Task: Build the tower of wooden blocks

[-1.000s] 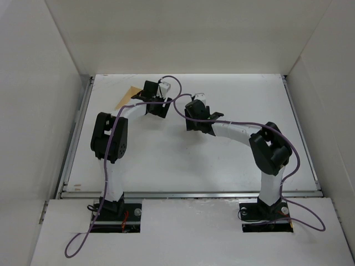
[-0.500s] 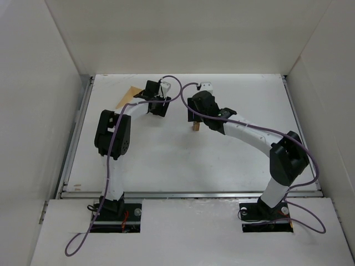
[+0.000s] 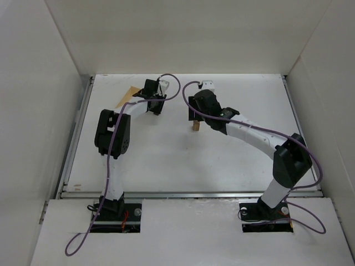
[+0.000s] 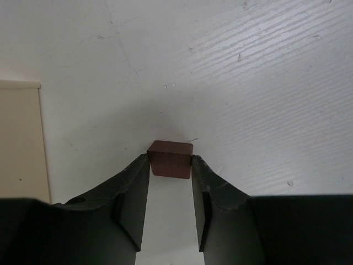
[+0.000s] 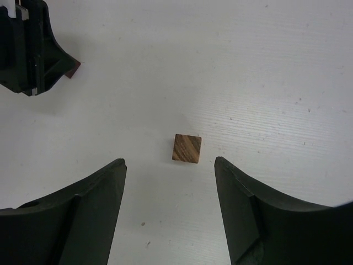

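Two cubes lie well apart: my left gripper (image 4: 170, 163) pinches the dark cube (image 4: 170, 153) on the table (image 3: 166, 160), my right gripper (image 5: 169, 162) hangs spread over the tan cube (image 5: 186, 148). I should lift straight and level.

No legible text, labels, brands, numbers or signs in any view; all visible surfaces appear unmarked.

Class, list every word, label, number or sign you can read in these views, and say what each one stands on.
None: no text can be read in any view. The dark cube, the tan cube, the pale board and the table bear no lettering.
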